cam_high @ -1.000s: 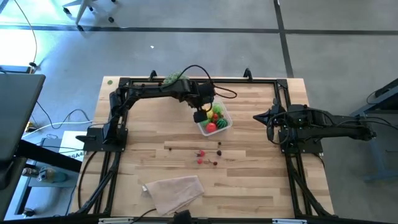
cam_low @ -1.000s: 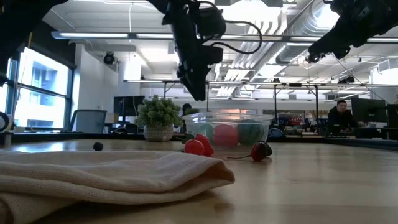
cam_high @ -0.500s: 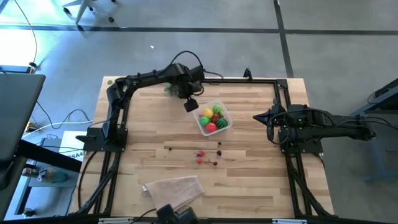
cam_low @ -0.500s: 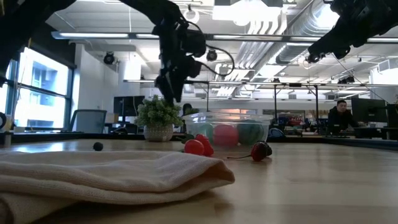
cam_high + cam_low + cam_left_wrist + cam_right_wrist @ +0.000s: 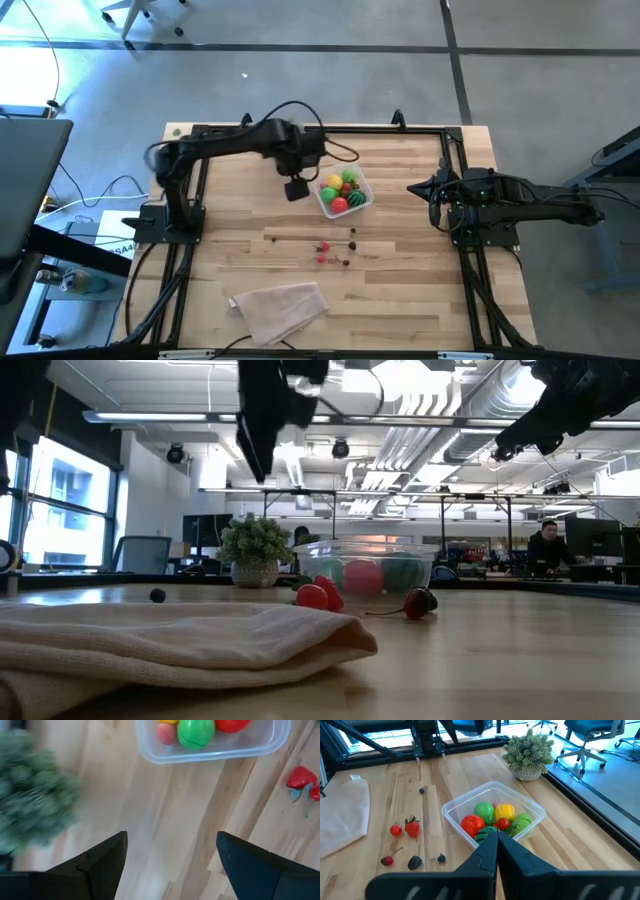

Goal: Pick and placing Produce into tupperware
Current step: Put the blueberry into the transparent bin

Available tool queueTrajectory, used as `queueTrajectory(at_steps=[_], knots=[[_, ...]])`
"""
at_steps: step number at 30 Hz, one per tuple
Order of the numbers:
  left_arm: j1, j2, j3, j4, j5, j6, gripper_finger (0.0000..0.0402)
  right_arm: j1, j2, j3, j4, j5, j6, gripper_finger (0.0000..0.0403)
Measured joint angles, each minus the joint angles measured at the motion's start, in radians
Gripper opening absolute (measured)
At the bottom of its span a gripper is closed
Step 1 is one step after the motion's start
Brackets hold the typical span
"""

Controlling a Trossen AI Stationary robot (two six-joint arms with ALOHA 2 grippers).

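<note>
A: Where are we w/ the left gripper (image 5: pixel 296 189)?

B: Jaws wide, nothing in them, hanging just left of the tupperware (image 5: pixel 345 194), drawing back up and away from it.

A: Tupperware?

B: Mid-counter, several pcs inside. Right gripper (image 5: pixel 413 188) parked at the right edge, jaws closed, empty.

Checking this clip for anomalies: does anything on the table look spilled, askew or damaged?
Nothing stands out. The tupperware sits upright with produce inside; loose produce lies unpicked on the wood beside it, and the cloth lies rumpled at the table's edge.
</note>
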Motion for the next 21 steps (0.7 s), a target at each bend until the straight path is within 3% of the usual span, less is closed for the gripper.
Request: queueTrajectory(at_steps=[4, 8, 15, 21], knots=[[-0.045, -0.125, -0.061, -0.003, -0.132, -0.087, 0.0296, 0.000, 0.000, 0.000, 0.000, 0.000, 0.000, 0.0000], [-0.048, -0.289, -0.219, 0.094, -0.161, -0.162, 0.0296, 0.000, 0.000, 0.000, 0.000, 0.000, 0.000, 0.0000], [-0.046, -0.579, -0.638, 0.488, 0.038, -0.152, 0.0296, 0.000, 0.000, 0.000, 0.000, 0.000, 0.000, 0.0000], [-0.047, -0.738, -0.949, 0.784, 0.217, -0.137, 0.0296, 0.000, 0.000, 0.000, 0.000, 0.000, 0.000, 0.0000]])
